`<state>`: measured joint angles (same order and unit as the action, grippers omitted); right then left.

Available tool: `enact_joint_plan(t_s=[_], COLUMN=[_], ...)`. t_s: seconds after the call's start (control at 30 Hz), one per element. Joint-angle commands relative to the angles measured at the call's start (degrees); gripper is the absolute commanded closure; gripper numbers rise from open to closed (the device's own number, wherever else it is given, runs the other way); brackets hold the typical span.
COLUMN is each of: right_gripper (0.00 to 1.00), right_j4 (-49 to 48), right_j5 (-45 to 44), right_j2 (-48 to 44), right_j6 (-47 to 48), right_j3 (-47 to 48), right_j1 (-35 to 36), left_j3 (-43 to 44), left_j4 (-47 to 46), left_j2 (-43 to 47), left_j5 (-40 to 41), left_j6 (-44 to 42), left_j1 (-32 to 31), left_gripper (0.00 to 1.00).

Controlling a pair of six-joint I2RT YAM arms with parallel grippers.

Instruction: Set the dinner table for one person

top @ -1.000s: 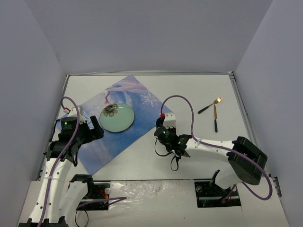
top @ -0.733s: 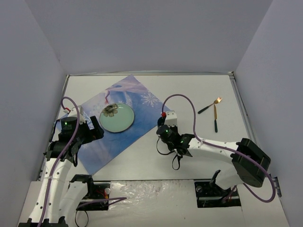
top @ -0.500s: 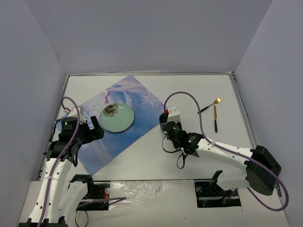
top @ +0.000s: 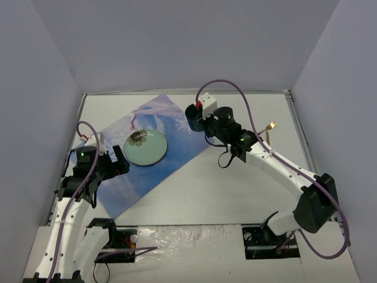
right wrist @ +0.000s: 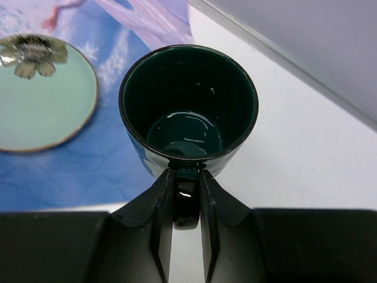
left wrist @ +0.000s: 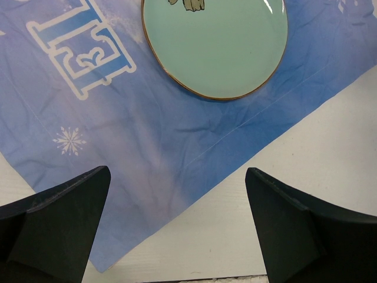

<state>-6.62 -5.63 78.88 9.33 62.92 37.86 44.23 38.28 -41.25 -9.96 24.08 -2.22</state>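
Note:
The white dinner table (top: 235, 188) carries a blue snowflake placemat (top: 118, 183) with a mint green plate (top: 145, 147) on it. My right gripper (top: 203, 122) is shut on the handle of a dark green mug (top: 193, 118), held upright over the placemat's far right corner. In the right wrist view the empty mug (right wrist: 188, 112) fills the middle and the gripper (right wrist: 187, 183) pinches its handle. My left gripper (top: 118, 164) stands open over the placemat's near left part. In the left wrist view its fingers (left wrist: 53, 227) are wide apart with nothing between them, below the plate (left wrist: 215, 47).
A gold fork (top: 271, 125) lies at the right of the table, partly hidden behind my right arm. Grey walls close in the table on three sides. The placemat (left wrist: 118, 135) ends in a slanted edge against bare table (left wrist: 294, 159).
My right arm has swung away from the near middle of the table to the far side, carrying the mug to the placemat's far right corner. The left arm has not moved.

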Motion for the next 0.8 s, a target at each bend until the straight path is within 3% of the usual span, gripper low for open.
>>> enact_joint_plan(t_s=[0.0,0.37,0.77], right_gripper=[1.00,1.00,1.00], right_j4=[-9.01,-11.64,-22.66], right_j5=[15.47,37.07,44.90], right_j2=[9.02,34.77,52.08], right_j6=[8.27,12.35,7.22], right_j3=[10.63,37.88,52.34], right_j1=[-3.67,-9.40,-11.62], left_j3=[0.81,0.68,0.60], left_j4=[-2.26,-2.78,-2.75], left_j2=[-0.22,-0.13,-0.37], left_j5=[0.50,0.30,1.46], left_j6=[-0.08,-0.17,-0.17], left_j1=[-0.24,-0.42,-0.59], left_gripper=[0.03,0.03,0.03])
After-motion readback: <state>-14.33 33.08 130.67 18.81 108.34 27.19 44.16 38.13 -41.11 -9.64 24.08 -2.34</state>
